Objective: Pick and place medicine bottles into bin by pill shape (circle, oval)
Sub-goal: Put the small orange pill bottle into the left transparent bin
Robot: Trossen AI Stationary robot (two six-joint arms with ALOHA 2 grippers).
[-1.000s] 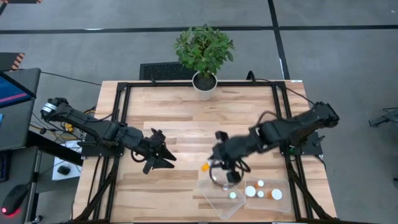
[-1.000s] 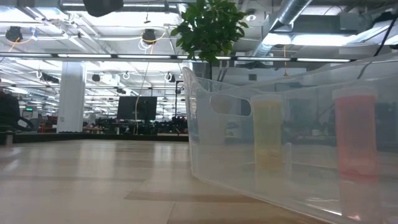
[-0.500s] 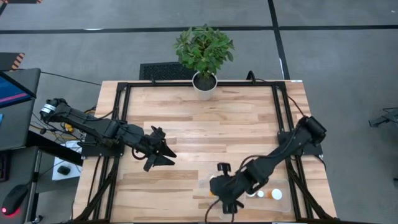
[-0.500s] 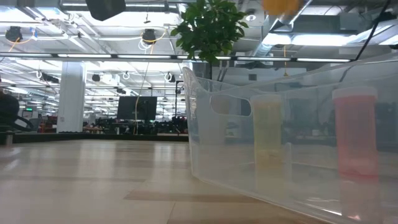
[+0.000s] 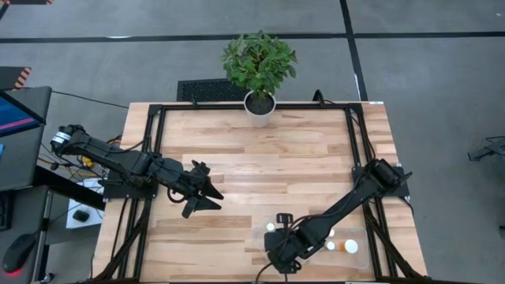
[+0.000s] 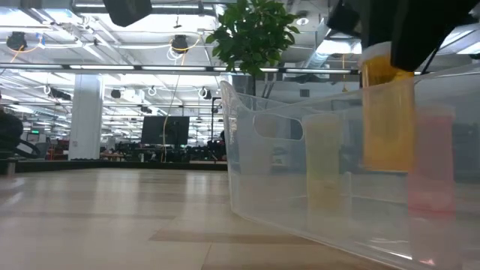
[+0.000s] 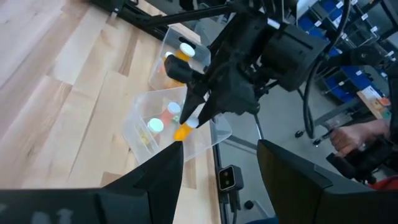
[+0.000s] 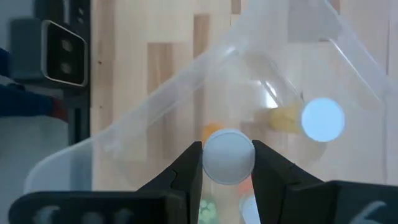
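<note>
well along, by the look of it: several small white-capped medicine bottles (image 5: 330, 245) already standing in the two clear plastic bins (image 5: 359, 235) at the tabletop's (image 5: 260, 150) five o'clock, none seen loose on the wood. right gripper (image 5: 282, 254) low over the nearer bin, fingers clamped on an amber-orange bottle with a white cap (image 8: 228, 156), not yet let go. left gripper (image 5: 207, 193) idle toward nine o'clock, fingers spread. potted green plant (image 5: 259, 65) at twelve o'clock, out of the way

A light wooden plank table (image 5: 260, 150) stands on a grey floor (image 5: 118, 63) crossed by dark lines. A leafy green potted plant (image 5: 259, 67) sits at the table's far edge, a black mat (image 5: 207, 90) just behind. Beyond the plant, ceiling strip lights (image 6: 150, 71) and a white pillar (image 6: 85, 116) show.
</note>
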